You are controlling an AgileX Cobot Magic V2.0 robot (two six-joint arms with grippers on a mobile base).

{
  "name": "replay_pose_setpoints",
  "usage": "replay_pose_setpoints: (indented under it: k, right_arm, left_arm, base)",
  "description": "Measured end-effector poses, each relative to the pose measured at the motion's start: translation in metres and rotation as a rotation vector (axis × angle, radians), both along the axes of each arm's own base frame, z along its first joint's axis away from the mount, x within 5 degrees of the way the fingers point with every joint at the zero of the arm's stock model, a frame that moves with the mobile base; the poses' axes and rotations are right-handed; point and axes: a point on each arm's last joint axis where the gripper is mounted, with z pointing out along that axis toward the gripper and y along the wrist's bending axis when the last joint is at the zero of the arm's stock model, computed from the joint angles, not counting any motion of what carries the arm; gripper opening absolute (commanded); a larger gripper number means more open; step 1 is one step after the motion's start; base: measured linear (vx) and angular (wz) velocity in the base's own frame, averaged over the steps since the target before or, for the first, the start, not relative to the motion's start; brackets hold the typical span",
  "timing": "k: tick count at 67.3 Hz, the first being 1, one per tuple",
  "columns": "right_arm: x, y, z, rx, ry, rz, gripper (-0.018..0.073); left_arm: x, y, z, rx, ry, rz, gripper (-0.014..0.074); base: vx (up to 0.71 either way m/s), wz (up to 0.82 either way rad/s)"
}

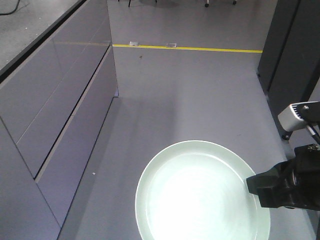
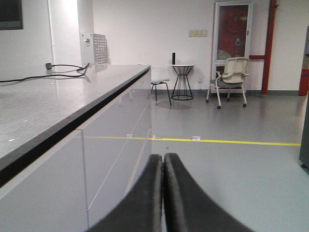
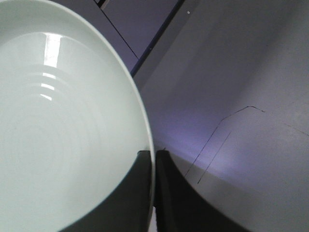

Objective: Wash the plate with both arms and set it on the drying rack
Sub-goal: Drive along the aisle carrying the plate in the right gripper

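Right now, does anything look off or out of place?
Nothing is spilled or broken, but the plate hangs over the floor, pinched at its rim by the right gripper alone; the left gripper is shut and empty.

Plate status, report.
Right gripper shut on plate rim, plate held above floor. Left gripper shut, empty. Drying rack not in view.

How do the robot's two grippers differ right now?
The right gripper has its fingers clamped on the rim of the plate; the left gripper has its fingers pressed together on nothing. The right gripper faces down at the floor; the left gripper looks level along the counter. Both have dark fingers.
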Motion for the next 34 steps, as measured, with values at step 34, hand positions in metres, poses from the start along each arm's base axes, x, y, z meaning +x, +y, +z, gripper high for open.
replay_pose_setpoints:
  k: [34]
  right_arm:
    - [0.0, 0.0, 0.0, 0.0, 0.0, 0.0, -0.0004]
  left_arm:
    - [0.0, 0.0, 0.0, 0.0, 0.0, 0.0, -0.0006]
  base:
    - [0.14, -0.12]
